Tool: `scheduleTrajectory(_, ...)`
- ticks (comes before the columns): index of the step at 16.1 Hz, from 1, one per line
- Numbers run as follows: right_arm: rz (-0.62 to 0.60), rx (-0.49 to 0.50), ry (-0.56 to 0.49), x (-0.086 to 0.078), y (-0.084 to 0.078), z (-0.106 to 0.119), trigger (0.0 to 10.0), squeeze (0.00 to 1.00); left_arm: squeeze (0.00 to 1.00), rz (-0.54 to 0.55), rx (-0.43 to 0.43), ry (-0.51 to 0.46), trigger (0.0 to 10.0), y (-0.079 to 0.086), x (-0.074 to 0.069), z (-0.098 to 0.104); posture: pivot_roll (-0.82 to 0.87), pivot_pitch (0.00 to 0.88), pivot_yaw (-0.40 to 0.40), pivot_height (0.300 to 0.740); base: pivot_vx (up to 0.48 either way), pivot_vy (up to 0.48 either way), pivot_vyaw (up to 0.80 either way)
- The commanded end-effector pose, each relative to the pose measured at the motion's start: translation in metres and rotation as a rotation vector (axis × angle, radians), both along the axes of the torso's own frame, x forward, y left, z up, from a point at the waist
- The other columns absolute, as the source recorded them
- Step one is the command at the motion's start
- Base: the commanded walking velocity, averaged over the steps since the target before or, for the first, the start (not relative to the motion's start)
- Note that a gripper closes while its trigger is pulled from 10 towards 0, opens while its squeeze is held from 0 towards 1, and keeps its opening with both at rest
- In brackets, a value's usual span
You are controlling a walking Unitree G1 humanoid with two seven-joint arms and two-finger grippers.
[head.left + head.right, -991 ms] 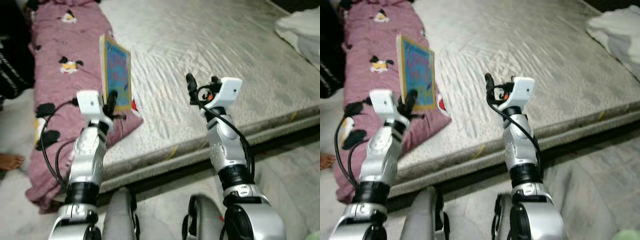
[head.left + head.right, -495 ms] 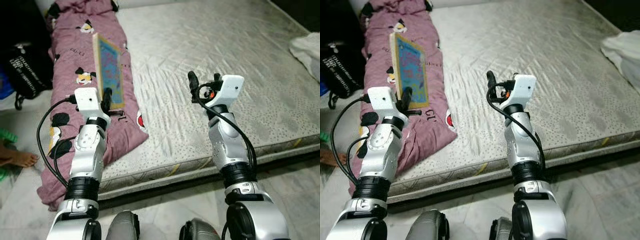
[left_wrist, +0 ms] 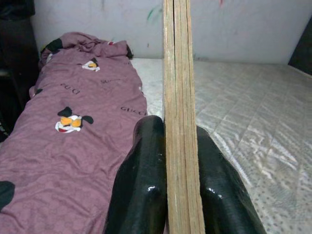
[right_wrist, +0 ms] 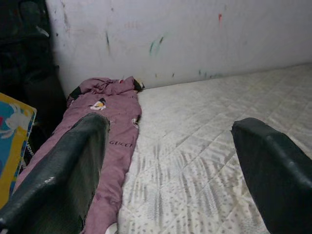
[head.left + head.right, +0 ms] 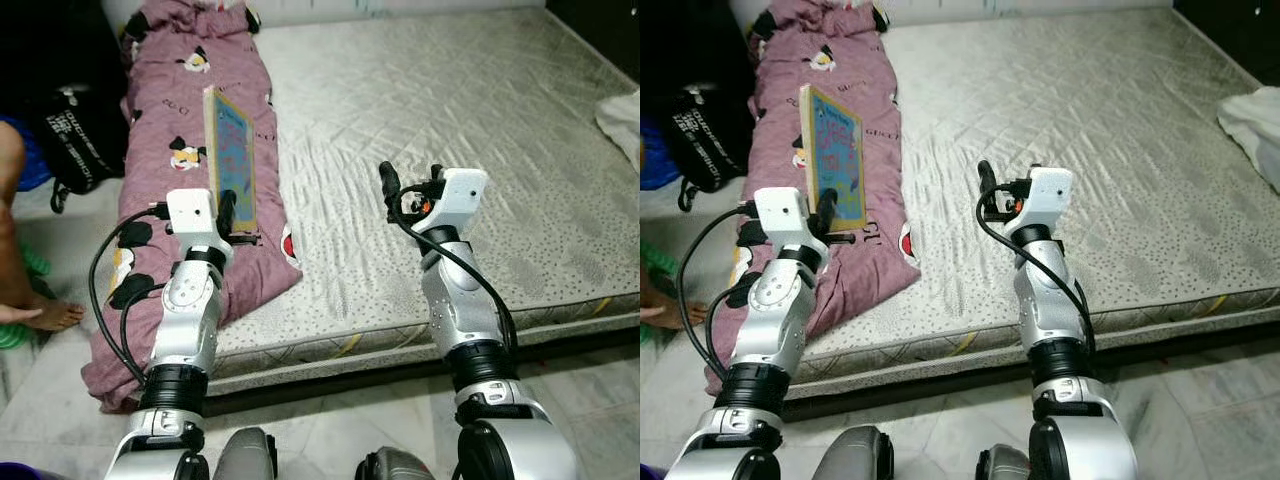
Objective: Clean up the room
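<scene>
Left eye view: the left gripper (image 5: 226, 205) pinches the near edge of a children's board book with a blue and yellow cover, holding it upright on edge above the mauve cartoon-print quilt (image 5: 170, 140) that lies along the left side of the grey quilted mattress (image 5: 440, 110). The right gripper (image 5: 400, 190) hangs over the mattress middle, carrying nothing. A person's bare foot (image 5: 40, 314) rests on the floor at the far left, so any swing to that side should be slow.

Right eye view: a black bag (image 5: 702, 135) stands left of the quilt.

Left wrist view: both black fingers (image 3: 141, 180) press flat against the book's layered edge. The grip is low, so keeping the book vertical should stop it levering out.

Right wrist view: the fingers stand wide apart, with bare mattress between them.
</scene>
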State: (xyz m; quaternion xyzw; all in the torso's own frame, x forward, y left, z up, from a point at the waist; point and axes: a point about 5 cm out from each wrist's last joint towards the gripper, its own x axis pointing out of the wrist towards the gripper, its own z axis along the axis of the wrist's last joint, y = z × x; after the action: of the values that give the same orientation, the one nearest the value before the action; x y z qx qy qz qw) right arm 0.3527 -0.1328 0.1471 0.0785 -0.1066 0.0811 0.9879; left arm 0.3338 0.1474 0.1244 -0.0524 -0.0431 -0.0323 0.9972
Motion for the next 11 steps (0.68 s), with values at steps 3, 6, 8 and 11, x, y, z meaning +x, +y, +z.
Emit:
scheduleTrajectory(3,-0.018,0.002,0.018,-0.002,-0.002,-0.002,10.0,0.00,0.00,0.009,0.016,-0.037,10.0,0.001,-0.003,0.006,0.03,0.112,-0.005,0.740,0.000,0.000,0.00)
scheduleTrajectory(6,-0.005,-0.035,0.021,-0.006,0.003,-0.007,10.0,0.00,0.00,-0.006,0.013,-0.006,10.0,0.000,-0.010,-0.003,0.02,0.116,0.005,0.740,0.000,0.000,0.00)
scheduleTrajectory(8,-0.008,-0.051,0.020,-0.008,0.005,-0.007,10.0,0.00,0.00,-0.029,0.007,0.001,10.0,-0.006,-0.009,-0.004,0.01,0.114,0.007,0.740,0.000,0.000,0.78)
scheduleTrajectory(11,-0.014,-0.042,0.024,-0.011,0.002,-0.009,10.0,0.00,0.00,-0.054,0.000,-0.001,10.0,-0.012,-0.011,-0.003,0.01,0.127,0.006,0.740,0.000,0.000,0.74)
